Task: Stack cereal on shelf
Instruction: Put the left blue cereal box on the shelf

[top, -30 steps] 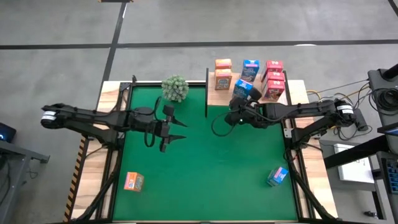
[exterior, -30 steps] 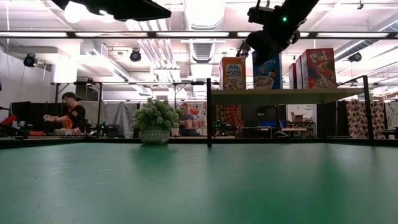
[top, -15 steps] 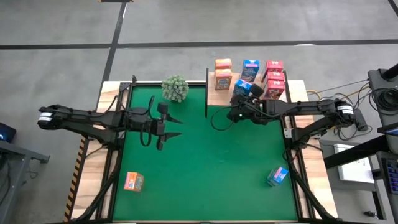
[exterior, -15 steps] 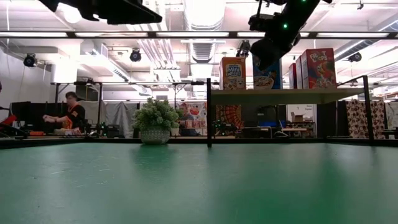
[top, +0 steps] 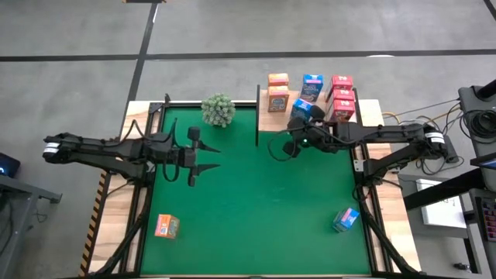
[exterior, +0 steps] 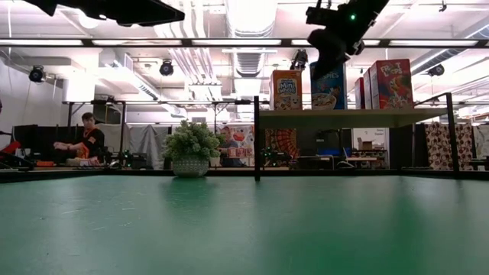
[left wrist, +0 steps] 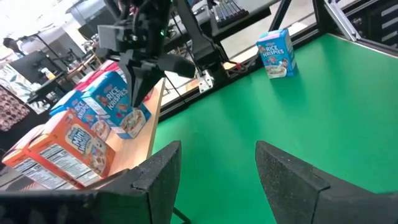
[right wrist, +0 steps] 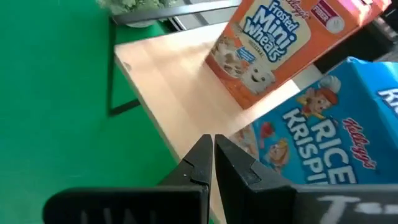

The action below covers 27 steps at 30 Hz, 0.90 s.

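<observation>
Overhead, the green mat (top: 256,201) fills the table, with the wooden shelf (top: 273,122) raised on black posts at its 1 o'clock corner. Seven cereal boxes stand on the shelf: two orange Frosted Mini Wheats boxes (top: 278,93), two blue Rice Krispies boxes (top: 308,94) and three red-pink boxes (top: 342,98). The right gripper (top: 287,146), fingers pressed together and holding nothing, hangs over the shelf's front edge just beside the nearer blue box. The left gripper (top: 211,158), fingers spread wide and empty, hovers over the mat at about 10 o'clock from the mat's centre. A round green potted plant (top: 218,110) sits at the mat's 11 o'clock edge. An orange box (top: 166,226) lies at the mat's 7 o'clock corner, and a blue Rice Krispies box (top: 346,219) stands at 4 o'clock.
</observation>
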Motion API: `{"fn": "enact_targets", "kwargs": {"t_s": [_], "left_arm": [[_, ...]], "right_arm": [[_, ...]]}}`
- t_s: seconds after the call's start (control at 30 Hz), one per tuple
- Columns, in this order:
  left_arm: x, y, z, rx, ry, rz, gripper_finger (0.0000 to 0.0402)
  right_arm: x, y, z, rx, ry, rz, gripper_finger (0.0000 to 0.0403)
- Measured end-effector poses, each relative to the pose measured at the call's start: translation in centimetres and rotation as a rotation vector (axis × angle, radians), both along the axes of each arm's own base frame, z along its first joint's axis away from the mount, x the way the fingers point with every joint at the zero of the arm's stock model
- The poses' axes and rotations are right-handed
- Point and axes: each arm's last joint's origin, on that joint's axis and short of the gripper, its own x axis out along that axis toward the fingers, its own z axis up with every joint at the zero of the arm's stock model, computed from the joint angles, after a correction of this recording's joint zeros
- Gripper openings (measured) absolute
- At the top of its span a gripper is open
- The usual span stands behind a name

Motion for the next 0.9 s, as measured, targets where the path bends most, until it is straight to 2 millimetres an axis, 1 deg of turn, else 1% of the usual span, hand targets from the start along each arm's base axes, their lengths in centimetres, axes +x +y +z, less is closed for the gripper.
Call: {"fn": "enact_targets", "kwargs": {"t_s": [0.1,0.27,0.4,0.53,0.7,0.9], "left_arm": [[-0.2,0.0,0.1,-0.006,-0.008,0.005,0.0190],[-0.2,0.0,0.1,-0.006,-0.007,0.009,0.0190],[-0.2,0.0,0.1,-0.006,-0.003,0.009,0.0190],[-0.2,0.0,0.0,-0.006,-0.001,0.009,0.0190],[-0.2,0.0,0.0,-0.006,-0.001,0.009,0.0190],[-0.2,0.0,0.0,-0.006,-0.001,0.009,0.0190]], "right_arm": [[0.1,-0.7,-0.2,-0.027,0.024,-0.009,0.0009],[0.0,-2.3,-0.4,-0.094,0.071,-0.081,0.0009],[-0.4,-3.6,-0.4,-0.101,0.088,-0.121,0.0009],[-0.7,-4.3,-0.5,-0.108,0.108,-0.134,0.0009],[-0.7,-4.4,-0.5,-0.105,0.113,-0.126,0.0009],[-0.5,-4.1,-0.6,-0.025,0.090,-0.046,0.0009]]}}
